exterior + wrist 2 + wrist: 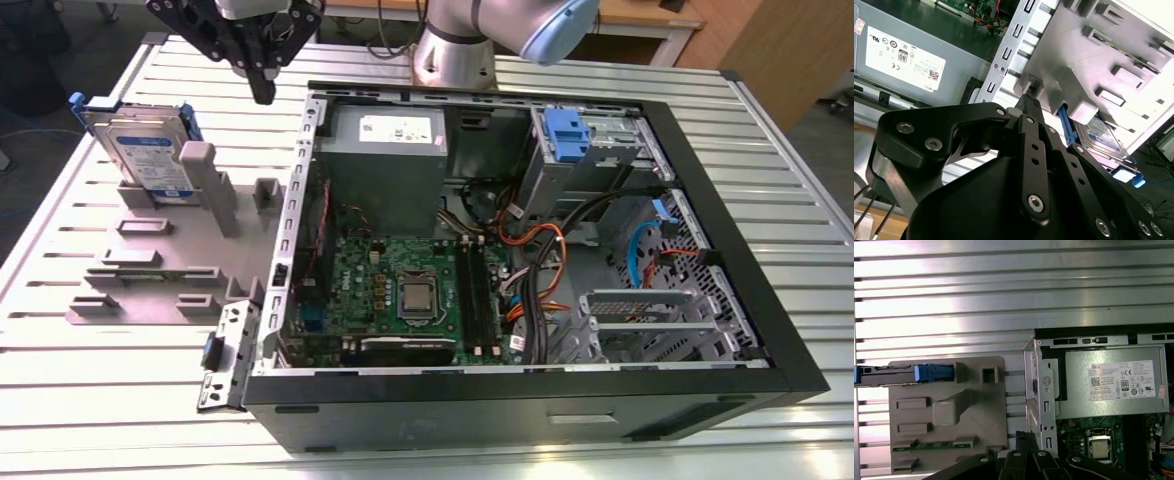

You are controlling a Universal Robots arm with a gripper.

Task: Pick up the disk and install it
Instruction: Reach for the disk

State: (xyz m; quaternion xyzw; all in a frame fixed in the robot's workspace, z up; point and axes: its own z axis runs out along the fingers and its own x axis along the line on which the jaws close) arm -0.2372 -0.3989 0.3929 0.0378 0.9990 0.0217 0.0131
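1. In the exterior view, the gripper [264, 92] hangs above the table [120, 400]. Its fingers point down and look drawn together to a single tip, with nothing between them. It sits over the gap between the grey fixture [147, 270] and the near wall of the open computer case [534, 390]. The disk [140, 150] stands on edge at the far end of that fixture, held upright in its slots with its labelled face toward this camera. From the gripper it lies lower and toward the exterior view's left, near but clearly apart. We judge that this offset is the one to close.

2. In the second wrist view, the gripper [1029, 102] again shows its fingers together and holding nothing. Beyond its tip the disk [1104, 137] sits in the fixture [1094, 60], with its blue carrier rail along one side. The power supply [899, 60] lies on the other side of the fingers.

3. In the first wrist view, we look down past the gripper [1026, 437], which is closed and empty beside the case's edge. The disk [899, 376] appears edge-on as a thin strip, so it stands nearly upright. Its long edge runs parallel to the table's slats, at the end of the fixture [944, 410] farthest from the fingers.
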